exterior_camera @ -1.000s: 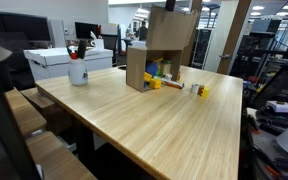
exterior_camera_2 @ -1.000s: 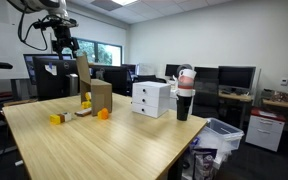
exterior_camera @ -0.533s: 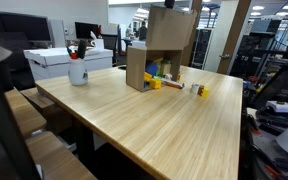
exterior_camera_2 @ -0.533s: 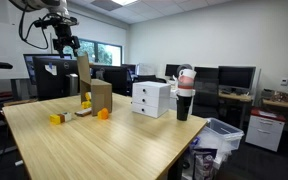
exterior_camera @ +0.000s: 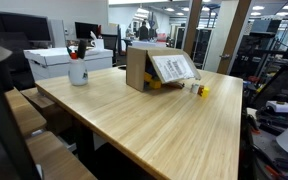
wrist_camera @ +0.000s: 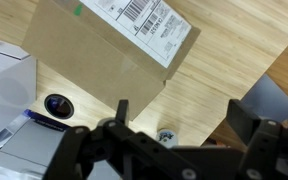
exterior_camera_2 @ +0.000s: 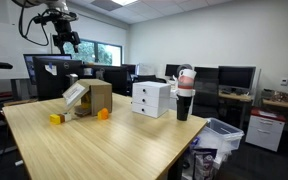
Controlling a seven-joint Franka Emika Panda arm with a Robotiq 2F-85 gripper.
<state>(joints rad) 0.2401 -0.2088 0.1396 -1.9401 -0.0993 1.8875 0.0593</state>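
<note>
**Open hand high above a cardboard box**

In the wrist view the hand [wrist_camera: 182,122] has its jaws spread as wide as they go; it holds nothing. In an exterior view the hand [exterior_camera_2: 70,42] hangs well clear of everything, high over one end of the desk [exterior_camera_2: 114,145].

Directly below it is the cardboard box [wrist_camera: 94,55], standing on the desk and lying on its side. In both exterior views one long flap [exterior_camera: 172,67] slopes outward and down from the box's upper edge. A white shipping label [wrist_camera: 149,18] with barcodes is stuck to the flap.

My guess is that the box is light and fairly stiff along its folded edges, while its panels would give under a hard squeeze. The flap is a single thin sheet that swings freely on its crease, so its free outer edge looks like the easiest place for the jaws to close on. The plain cardboard should give fair friction, and the glossy label somewhat less.

Just beside the box on the wood lie a yellow block [exterior_camera_2: 56,119] and an orange block [exterior_camera_2: 103,114]. Farther along the desk stand a white drawer unit [exterior_camera_2: 151,98] and, beyond it, a tall cup [exterior_camera_2: 184,95].
</note>
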